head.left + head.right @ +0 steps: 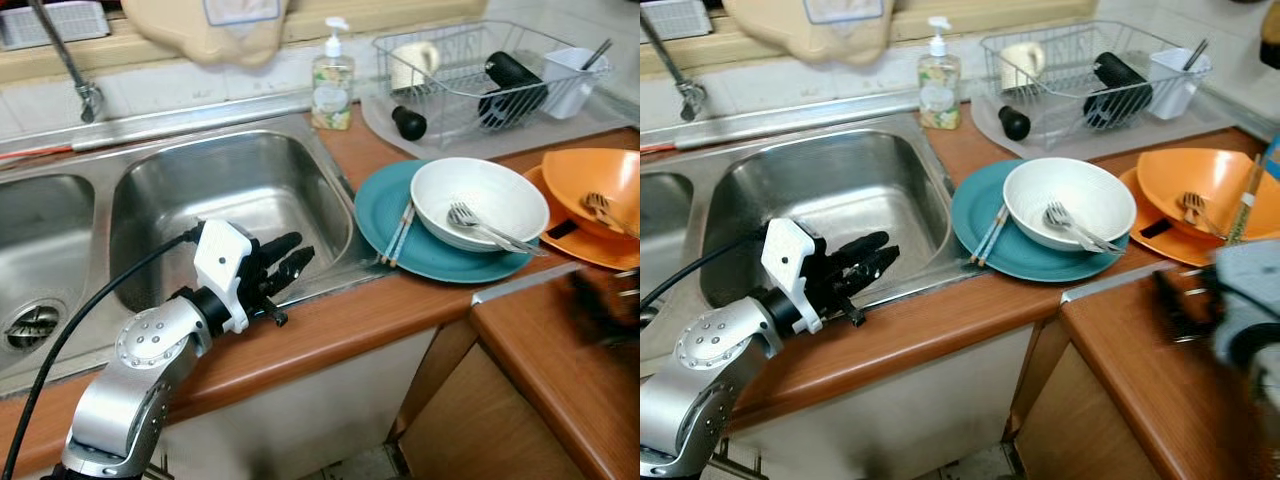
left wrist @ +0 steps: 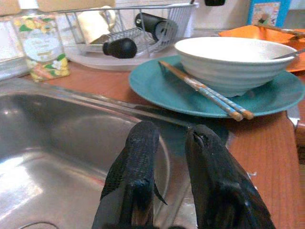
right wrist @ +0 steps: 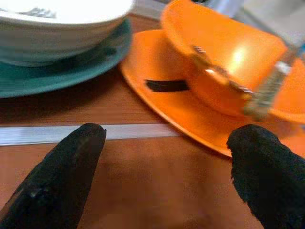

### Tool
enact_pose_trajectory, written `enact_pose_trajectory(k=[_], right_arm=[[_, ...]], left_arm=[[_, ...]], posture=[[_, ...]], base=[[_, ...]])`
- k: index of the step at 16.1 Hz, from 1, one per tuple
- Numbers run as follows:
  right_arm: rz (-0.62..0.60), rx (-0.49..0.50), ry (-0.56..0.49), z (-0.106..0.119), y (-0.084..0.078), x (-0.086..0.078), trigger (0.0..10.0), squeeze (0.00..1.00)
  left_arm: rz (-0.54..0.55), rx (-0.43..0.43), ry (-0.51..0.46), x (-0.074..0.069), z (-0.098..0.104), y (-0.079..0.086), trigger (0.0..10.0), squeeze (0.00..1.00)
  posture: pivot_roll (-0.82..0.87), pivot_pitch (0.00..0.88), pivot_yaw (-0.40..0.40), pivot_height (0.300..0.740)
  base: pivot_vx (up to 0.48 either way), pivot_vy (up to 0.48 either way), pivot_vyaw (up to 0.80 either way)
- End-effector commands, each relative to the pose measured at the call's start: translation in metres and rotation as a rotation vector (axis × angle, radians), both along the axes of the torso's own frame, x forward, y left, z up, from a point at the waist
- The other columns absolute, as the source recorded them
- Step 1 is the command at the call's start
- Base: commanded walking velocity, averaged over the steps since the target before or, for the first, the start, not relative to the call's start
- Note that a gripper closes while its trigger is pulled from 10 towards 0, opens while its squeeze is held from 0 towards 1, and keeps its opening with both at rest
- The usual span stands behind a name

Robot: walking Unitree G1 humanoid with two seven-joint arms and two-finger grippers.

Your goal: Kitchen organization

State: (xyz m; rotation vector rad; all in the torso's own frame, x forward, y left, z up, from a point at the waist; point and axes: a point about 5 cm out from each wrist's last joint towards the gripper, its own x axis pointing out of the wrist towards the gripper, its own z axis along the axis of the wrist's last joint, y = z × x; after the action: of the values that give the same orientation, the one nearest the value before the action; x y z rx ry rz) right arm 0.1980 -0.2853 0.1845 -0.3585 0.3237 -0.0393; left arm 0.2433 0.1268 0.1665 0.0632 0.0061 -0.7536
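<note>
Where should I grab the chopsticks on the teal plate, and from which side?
Take the chopsticks near the tips that overhang the teal plate rim on the sink side, coming from the left gripper. There they probably sit clear of the plate; farther along, the white bowl crowds them.

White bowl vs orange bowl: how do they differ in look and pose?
The white bowl sits level on the teal plate; the orange bowl tilts on the orange plate. Chopsticks lie on the teal plate beside the white bowl; a black strip lies on the orange plate beside the orange bowl. Both hold a fork and stand on the counter right of the sink.
</note>
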Motion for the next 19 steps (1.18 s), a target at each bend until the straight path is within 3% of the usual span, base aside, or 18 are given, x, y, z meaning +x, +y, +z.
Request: enact_pose_trajectory(k=[1,9,19], right_arm=[[0.033,-0.005,-0.009,0.003,0.008,0.005,10.0,0.0],[0.166,0.091,0.022,-0.021,0.051,0.027,10.0,0.0],[0.286,0.194,-0.029,-0.025,0.095,0.049,10.0,0.0]], left_arm=[[-0.018,0.01,-0.004,-0.002,0.002,0.0,10.0,0.0],[-0.001,0.024,0.0,-0.004,0.001,0.002,10.0,0.0],[0.009,0.031,-0.011,-0.004,0.001,0.003,10.0,0.0]], posture=[[-0.14,0.0,0.047,0.74],[-0.13,0.0,0.026,0.74],[-0.12,0.0,0.019,0.74]], base=[[0.0,0.0,0.0],[0.0,0.0,0.0],[0.0,0.0,0.0]])
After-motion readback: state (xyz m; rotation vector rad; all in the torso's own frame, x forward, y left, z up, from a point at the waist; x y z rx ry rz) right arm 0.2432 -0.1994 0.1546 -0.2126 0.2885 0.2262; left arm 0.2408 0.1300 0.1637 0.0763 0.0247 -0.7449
